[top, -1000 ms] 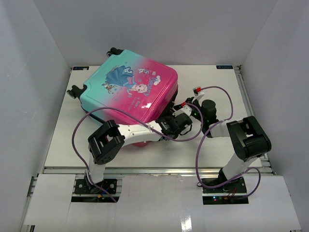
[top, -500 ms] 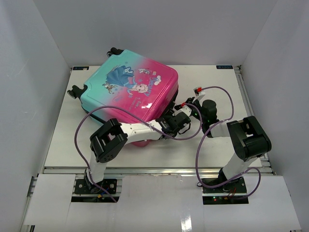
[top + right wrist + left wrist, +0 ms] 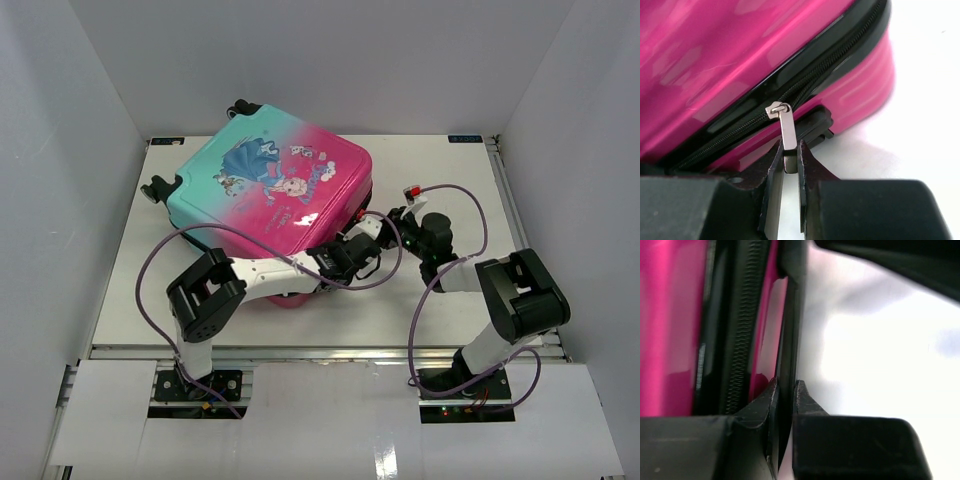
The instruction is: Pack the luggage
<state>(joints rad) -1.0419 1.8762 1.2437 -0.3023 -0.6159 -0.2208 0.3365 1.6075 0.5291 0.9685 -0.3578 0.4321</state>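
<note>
The luggage, a pink-to-teal hard-shell suitcase, lies flat on the white table, left of centre and towards the back. Its printed face is up and its lid is down. Its black wheels point to the left and rear, and its pink end faces the arms. A black zipper track runs around the pink shell between the two halves.

Right gripper, at the suitcase's near-right corner: the jaws are almost together, clamped on the lower end of the silver zipper pull. The pull hangs from its slider on the track. A black fitting projects from the shell just behind the pull.

Left gripper, at the near pink edge beside the right gripper: the fingertips are drawn close and pinch a thin dark strip. The strip runs alongside the shell, next to the zipper teeth. What this strip is cannot be told from the wrist view.

Both arms reach from the near edge and meet at that corner.
</note>
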